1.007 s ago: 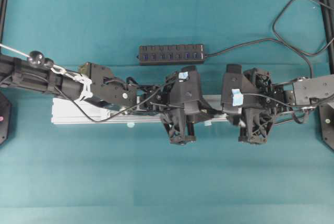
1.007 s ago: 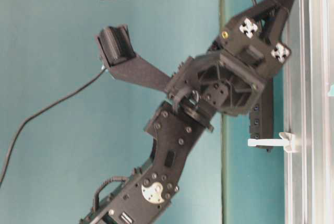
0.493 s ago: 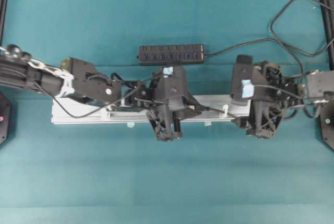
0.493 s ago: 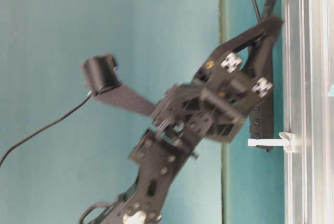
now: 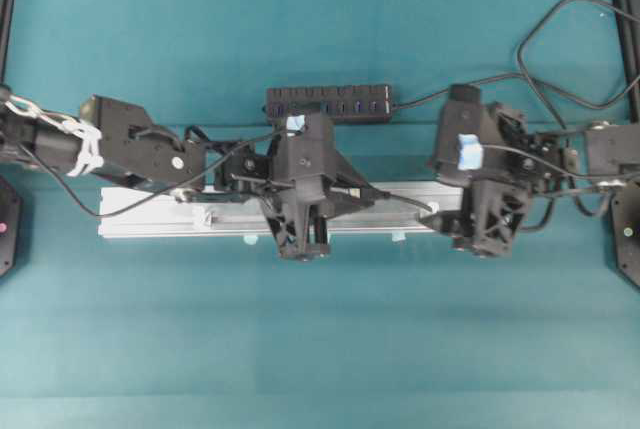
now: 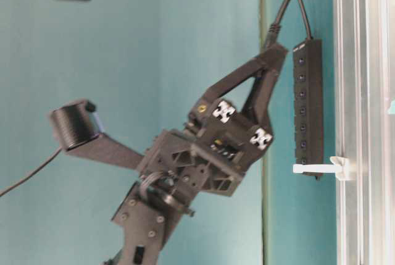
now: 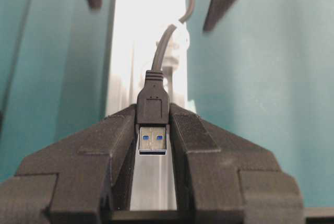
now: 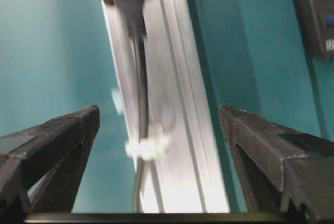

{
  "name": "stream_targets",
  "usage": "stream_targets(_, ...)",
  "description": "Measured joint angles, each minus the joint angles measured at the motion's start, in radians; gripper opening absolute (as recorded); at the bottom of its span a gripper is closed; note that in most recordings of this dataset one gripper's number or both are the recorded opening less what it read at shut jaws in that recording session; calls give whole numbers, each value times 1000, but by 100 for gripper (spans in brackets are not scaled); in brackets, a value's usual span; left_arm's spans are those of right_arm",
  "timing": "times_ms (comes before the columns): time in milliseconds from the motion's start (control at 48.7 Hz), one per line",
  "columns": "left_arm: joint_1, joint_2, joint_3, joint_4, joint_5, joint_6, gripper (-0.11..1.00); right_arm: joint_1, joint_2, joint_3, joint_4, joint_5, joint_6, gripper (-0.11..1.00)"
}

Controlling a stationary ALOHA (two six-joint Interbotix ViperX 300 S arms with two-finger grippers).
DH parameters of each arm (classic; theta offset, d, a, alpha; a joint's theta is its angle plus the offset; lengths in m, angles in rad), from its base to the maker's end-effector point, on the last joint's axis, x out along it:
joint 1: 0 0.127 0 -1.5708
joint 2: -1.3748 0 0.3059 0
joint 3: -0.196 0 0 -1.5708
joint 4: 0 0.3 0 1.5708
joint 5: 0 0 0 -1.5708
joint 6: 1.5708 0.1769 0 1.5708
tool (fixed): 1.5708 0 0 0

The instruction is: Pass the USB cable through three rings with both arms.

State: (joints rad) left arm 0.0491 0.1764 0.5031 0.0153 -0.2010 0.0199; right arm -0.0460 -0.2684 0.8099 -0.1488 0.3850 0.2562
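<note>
Left tool (image 7: 153, 145) around USB plug (image 7: 153, 125)

Even, bright overhead lighting with soft shadows. The silver rail (image 7: 148, 41) ahead of the left gripper (image 7: 153, 145) is blown out to white glare. The right wrist view is motion-blurred; the table-level view looks slightly soft.

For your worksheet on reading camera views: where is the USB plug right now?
In the left wrist view, the USB plug sits clamped between the left gripper fingers, over the silver rail, its cord running through a ring.
</note>
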Motion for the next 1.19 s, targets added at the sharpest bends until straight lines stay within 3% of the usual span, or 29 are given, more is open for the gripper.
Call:
stream_targets(288, 0, -3, 2, 2, 0, 2, 22, 0, 80, -66, 0, -12, -2, 70)
stream_targets(801, 2, -3, 2, 2, 0, 3, 22, 0, 127, -72, -2, -71, -2, 65)
stream_targets(904, 0, -3, 2, 0, 0, 5, 22, 0, 135, -72, -3, -71, -2, 53)
stream_targets(1192, 2, -3, 6, 0, 2, 23, 22, 0, 138, -72, -6, -72, -2, 0)
